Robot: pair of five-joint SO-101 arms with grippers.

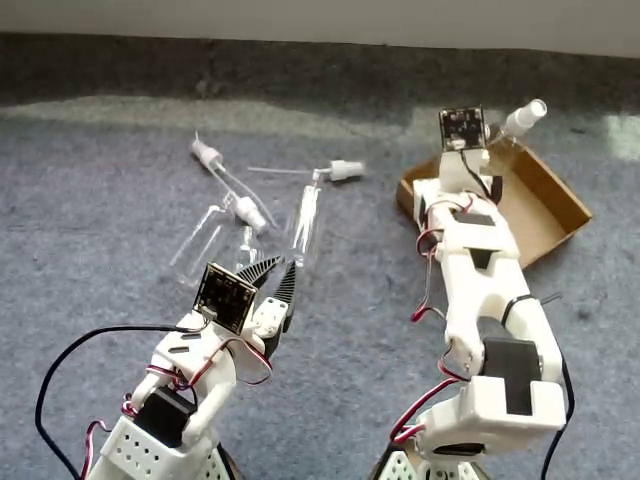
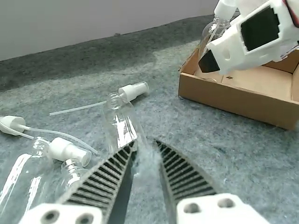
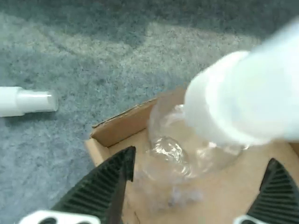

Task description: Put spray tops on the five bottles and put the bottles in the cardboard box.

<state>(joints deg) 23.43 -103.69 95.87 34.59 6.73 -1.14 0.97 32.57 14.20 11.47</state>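
cardboard box (image 1: pixel 550 205): shallow and open-topped, lying on the grey surface (image 1: pixel 100 330) at the far right, under the end of the right arm.
capped bottle (image 1: pixel 520 120): clear, with a white spray top on. it stands tilted at the box's far side, base down inside the box, top pointing up and away from the arm.
right claw (image 3: pixel 200 161): over the box, jaws spread wide, one on each side of the capped bottle's body. cardboard shows between each jaw and the glass, so it is released, not gripping.
left claw (image 2: pixel 145 143): low over the surface at the near left, jaws parted in a narrow v with grey fabric between them, grasping nothing.
open bottle (image 2: pixel 120 122): clear, without a top, lying on its side just beyond the left claw's tips, neck pointing away from the claw.
loose spray top (image 2: pixel 134 89): white, lying just past the open bottle's neck, its thin tube trailing sideways along the surface.
second bottle (image 2: pixel 18 175): clear, lying on its side, well to the side of the open bottle.
third bottle (image 2: pixel 70 179): clear, lying between the second bottle and the open bottle.
middle spray top (image 2: pixel 70 150): white, lying by the third bottle's neck. whether it is fitted on, i cannot tell.
far spray top (image 2: pixel 11 123): white, lying beyond the second bottle, its tube running across the surface towards the middle spray top.
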